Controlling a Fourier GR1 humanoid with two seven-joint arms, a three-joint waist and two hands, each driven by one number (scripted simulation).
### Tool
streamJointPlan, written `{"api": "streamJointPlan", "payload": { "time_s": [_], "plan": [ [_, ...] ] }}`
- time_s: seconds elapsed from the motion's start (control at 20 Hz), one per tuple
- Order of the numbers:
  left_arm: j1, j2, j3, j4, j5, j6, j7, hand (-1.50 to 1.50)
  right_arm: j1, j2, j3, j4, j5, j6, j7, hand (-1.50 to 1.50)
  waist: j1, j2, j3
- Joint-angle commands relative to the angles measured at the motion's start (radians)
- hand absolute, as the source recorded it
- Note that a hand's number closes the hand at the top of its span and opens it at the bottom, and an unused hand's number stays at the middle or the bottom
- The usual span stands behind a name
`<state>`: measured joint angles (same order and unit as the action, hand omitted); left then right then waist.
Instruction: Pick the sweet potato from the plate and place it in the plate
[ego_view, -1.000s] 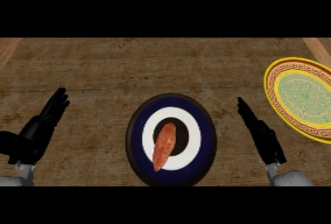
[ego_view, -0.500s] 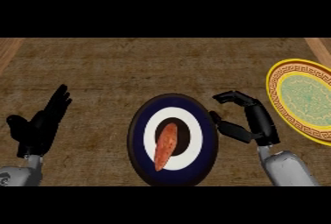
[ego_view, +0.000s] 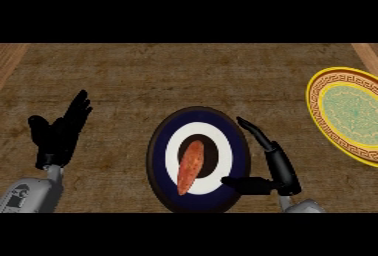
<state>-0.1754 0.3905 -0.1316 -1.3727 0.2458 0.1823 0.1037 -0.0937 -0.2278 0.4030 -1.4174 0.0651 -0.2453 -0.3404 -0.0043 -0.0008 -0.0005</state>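
Observation:
An orange sweet potato lies lengthwise in the middle of a dark blue plate with a white ring at the centre of the counter. My right hand stands at the plate's right rim, fingers straight and pointing up-left, thumb stretched toward the plate's lower edge; it holds nothing. A yellow plate with a green centre and patterned rim lies at the right edge, partly cut off. My left hand rests open at the left, fingers up.
The counter is brown and wood-grained. Wooden strips show at the top left corner and top right corner.
My right hand has moved down and left to the blue plate's rim, its fingers straightened and thumb spread. The left hand has shifted slightly.

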Motion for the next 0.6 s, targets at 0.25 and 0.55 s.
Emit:
{"api": "streamJointPlan", "payload": {
  "time_s": [0.25, 0.55],
  "plan": [
    [-0.001, -0.046, 0.026, 0.009, -0.032, -0.025, 0.007, 0.00, 0.029, -0.054, 0.094, -0.227, 0.206, 0.026, 0.305, -1.50, 0.000, -0.001, 0.000],
    [0.030, -0.059, 0.032, -0.029, -0.052, -0.023, 0.015, 0.00, -0.009, -0.068, 0.137, -0.258, 0.254, 0.156, 0.496, -1.50, 0.003, -0.001, 0.000]
  ]
}}
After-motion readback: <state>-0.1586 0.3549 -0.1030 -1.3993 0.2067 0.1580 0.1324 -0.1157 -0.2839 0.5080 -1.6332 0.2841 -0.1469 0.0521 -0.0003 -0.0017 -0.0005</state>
